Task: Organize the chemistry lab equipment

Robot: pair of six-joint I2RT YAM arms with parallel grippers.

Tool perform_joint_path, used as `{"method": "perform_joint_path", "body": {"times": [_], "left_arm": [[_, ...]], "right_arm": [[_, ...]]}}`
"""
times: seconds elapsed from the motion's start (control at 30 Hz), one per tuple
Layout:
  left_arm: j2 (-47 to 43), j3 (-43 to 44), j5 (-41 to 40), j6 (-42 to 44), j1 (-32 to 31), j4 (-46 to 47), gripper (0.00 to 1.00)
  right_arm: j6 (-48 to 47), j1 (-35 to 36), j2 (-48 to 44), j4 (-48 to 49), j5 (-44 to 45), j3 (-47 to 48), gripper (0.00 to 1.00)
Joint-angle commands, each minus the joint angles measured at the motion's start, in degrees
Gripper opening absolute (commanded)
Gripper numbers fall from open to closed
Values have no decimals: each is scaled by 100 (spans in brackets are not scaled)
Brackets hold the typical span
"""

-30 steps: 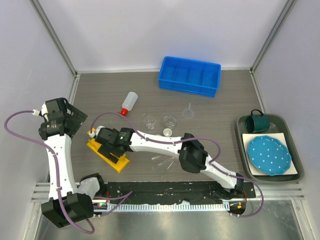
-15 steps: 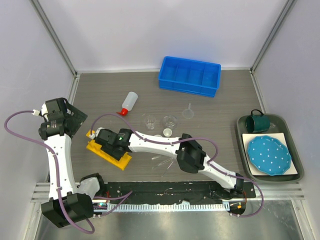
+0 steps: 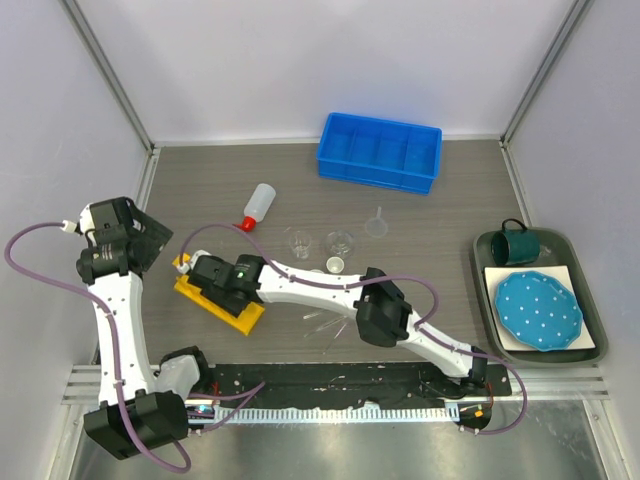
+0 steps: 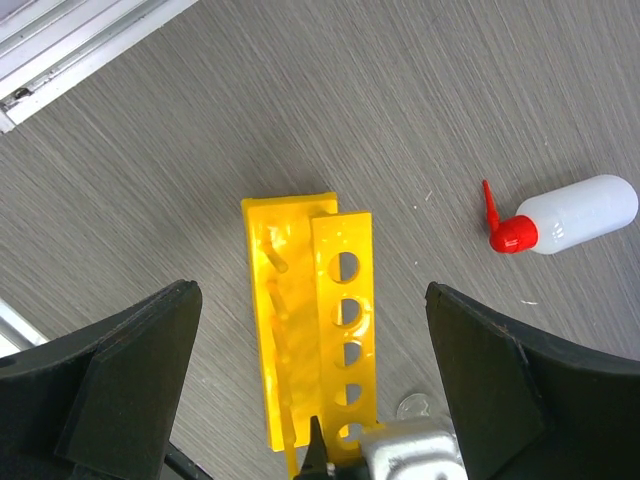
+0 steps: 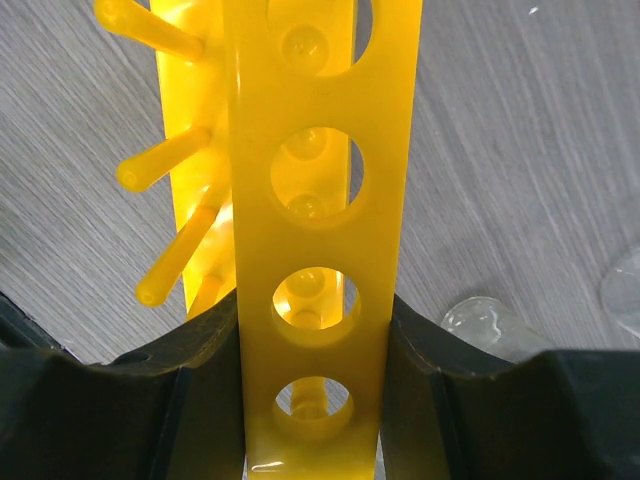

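Rack (image 3: 243, 318) lies near-left on counter (image 3: 450, 200), R pincer (image 5: 315, 340) clamped across its holed top plate. L pincer (image 4: 310, 295) hangs wide open above, empty. Lift slow & level, grip centred, avoid glass tubes (image 3: 325, 325).

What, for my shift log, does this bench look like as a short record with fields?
right pincer: shut on rack
left pincer: open, holds nothing
bottle: on its side, behind rack
beakers: mid-table
tubes: lying loose, front of beakers
bin: at back
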Motion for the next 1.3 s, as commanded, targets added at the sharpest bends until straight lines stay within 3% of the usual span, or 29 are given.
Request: {"method": "perform_joint_path", "body": {"times": [0.0, 0.3, 0.67, 0.87, 1.03, 1.27], "left_arm": [[-145, 165, -161, 80, 41, 46, 100], [-276, 200, -337, 63, 50, -24, 100], [-400, -81, 23, -130, 50, 159, 100], [-461, -520, 463, -52, -11, 493, 98], [-426, -477, 490, 89, -502, 661, 97], [-22, -29, 279, 396, -1408, 678, 97]], "right_arm": [[86, -18, -657, -16, 439, 713, 1], [183, -466, -938, -306, 729, 1277, 1], [517, -2355, -2413, -69, 1379, 232, 1], [701, -3682, -3556, 273, 1530, -1425, 1], [930, -4806, -4626, 502, 1407, -2702, 1], [1448, -5152, -5586, 652, 1240, -4599, 1]]}}
